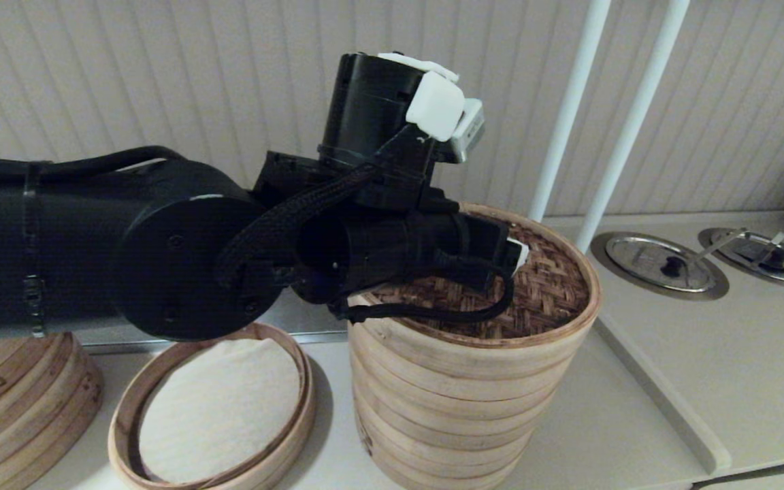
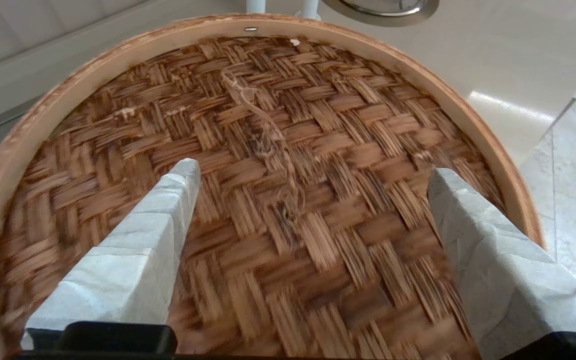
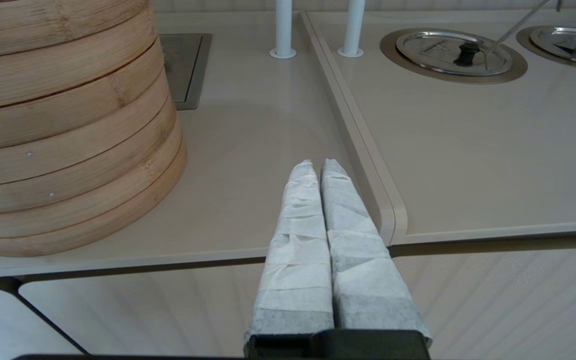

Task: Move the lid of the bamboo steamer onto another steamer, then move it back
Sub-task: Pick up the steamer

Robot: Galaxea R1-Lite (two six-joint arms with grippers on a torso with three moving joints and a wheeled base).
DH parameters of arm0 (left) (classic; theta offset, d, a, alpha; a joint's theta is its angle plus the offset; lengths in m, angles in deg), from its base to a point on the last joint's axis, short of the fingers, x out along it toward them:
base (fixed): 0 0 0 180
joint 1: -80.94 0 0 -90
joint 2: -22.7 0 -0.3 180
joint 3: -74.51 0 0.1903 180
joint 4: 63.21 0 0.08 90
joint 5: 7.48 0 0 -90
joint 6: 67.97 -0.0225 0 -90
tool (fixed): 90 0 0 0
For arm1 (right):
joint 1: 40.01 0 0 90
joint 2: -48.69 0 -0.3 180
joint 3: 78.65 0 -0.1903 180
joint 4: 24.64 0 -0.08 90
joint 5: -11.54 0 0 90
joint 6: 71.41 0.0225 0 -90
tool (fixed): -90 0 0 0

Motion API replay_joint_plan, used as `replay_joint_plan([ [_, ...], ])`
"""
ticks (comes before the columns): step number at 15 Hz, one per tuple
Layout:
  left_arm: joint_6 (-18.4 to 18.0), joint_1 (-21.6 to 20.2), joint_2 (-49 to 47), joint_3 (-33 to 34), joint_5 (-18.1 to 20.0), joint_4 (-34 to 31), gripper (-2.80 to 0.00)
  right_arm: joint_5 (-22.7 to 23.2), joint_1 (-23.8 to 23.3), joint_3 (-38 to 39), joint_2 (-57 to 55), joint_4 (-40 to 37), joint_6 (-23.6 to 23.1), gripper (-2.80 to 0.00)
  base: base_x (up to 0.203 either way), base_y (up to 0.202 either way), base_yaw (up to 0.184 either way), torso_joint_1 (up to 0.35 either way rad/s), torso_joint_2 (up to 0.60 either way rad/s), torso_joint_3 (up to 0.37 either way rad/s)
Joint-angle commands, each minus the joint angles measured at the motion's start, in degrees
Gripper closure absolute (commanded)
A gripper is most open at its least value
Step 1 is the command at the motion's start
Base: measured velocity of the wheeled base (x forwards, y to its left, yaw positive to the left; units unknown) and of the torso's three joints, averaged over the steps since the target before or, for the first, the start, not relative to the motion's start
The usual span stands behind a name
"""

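The bamboo steamer lid (image 1: 548, 289), dark woven top in a pale rim, sits on the tall stack of pale steamer tiers (image 1: 446, 408). My left arm (image 1: 392, 238) reaches across from the left, over the lid. The left gripper (image 2: 315, 172) is open just above the woven top (image 2: 348, 125), with one taped finger on each side of a frayed fibre strand (image 2: 268, 135) near the lid's middle. Nothing is between the fingers. My right gripper (image 3: 318, 165) is shut on nothing, low over the counter's front edge, to the right of the stack (image 3: 63, 125).
A low ring tray with a white cloth liner (image 1: 215, 408) lies left of the stack. A stack with triangle marks (image 1: 18, 401) stands at the far left. Two white poles (image 1: 569, 109) rise behind. Round metal covers (image 1: 661, 262) sit in the raised counter (image 1: 705, 367) at the right.
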Motion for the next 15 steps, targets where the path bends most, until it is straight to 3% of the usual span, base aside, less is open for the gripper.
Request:
replay_joint_plan([
  [1,0.05,0.01,-1.92,-0.8,-0.15,0.02,-2.8,-0.02,-0.01,0.18,0.01,0.0,0.02,0.0,0.0,0.0,0.0,0.0,0.0,0.0],
  [9,1.21,-0.32,-3.58,-1.25,-0.48,0.36,-2.8,0.06,0.07,0.18,0.01,0.0,0.02,0.0,0.0,0.0,0.0,0.0,0.0,0.0],
  [14,0.66,-0.43,-4.38,-1.68,-2.68,3.44,-2.8,-0.02,0.07,0.18,0.01,0.0,0.02,0.0,0.0,0.0,0.0,0.0,0.0,0.0],
  [15,0.66,-0.43,-4.38,-1.6,-3.06,3.45,0.0,-0.02,0.07,0.18,0.01,0.0,0.02,0.0,0.0,0.0,0.0,0.0,0.0,0.0],
])
